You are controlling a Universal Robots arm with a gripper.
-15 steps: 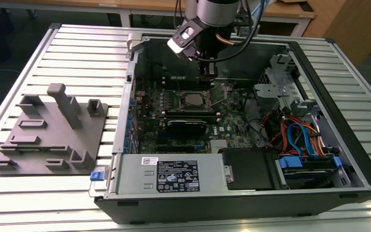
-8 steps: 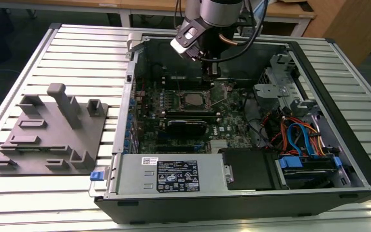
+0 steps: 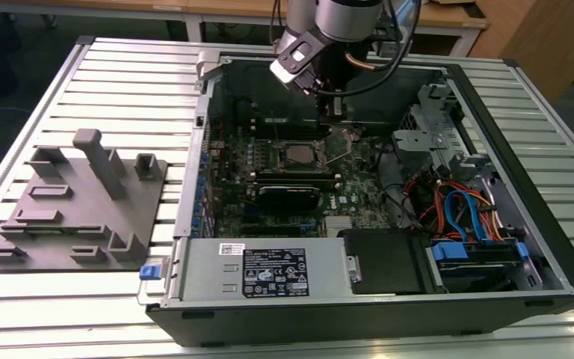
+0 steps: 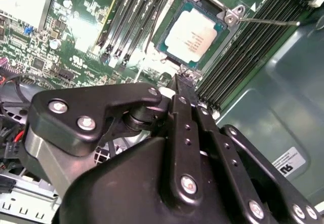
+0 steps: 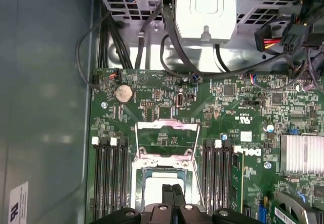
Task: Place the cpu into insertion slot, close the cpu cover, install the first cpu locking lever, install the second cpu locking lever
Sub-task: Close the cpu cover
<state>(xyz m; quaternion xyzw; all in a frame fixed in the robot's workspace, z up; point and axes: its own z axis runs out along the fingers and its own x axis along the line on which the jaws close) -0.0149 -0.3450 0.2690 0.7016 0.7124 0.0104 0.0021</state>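
The cpu (image 4: 195, 34) lies flat in the insertion slot (image 5: 136, 183) on the green motherboard, its dull metal top uncovered. It is also seen in the first wrist view (image 5: 161, 182) and the exterior view (image 3: 295, 155). The cpu cover (image 5: 166, 126), a thin silver frame, is swung open away from the slot. A thin locking lever (image 4: 268, 21) sticks out free from a slot corner. My gripper (image 4: 182, 79) hangs just above the slot's edge, its black fingers pressed together with nothing between them. The arm reaches down into the open case (image 3: 335, 112).
Black memory slots (image 5: 109, 178) flank the socket on both sides. A silver heat sink (image 5: 301, 153) and a drive cage with coloured cables (image 3: 466, 217) stand nearby. The case wall (image 5: 40, 107) rises close by. A grey fixture block (image 3: 78, 209) sits outside the case on the exterior view's left.
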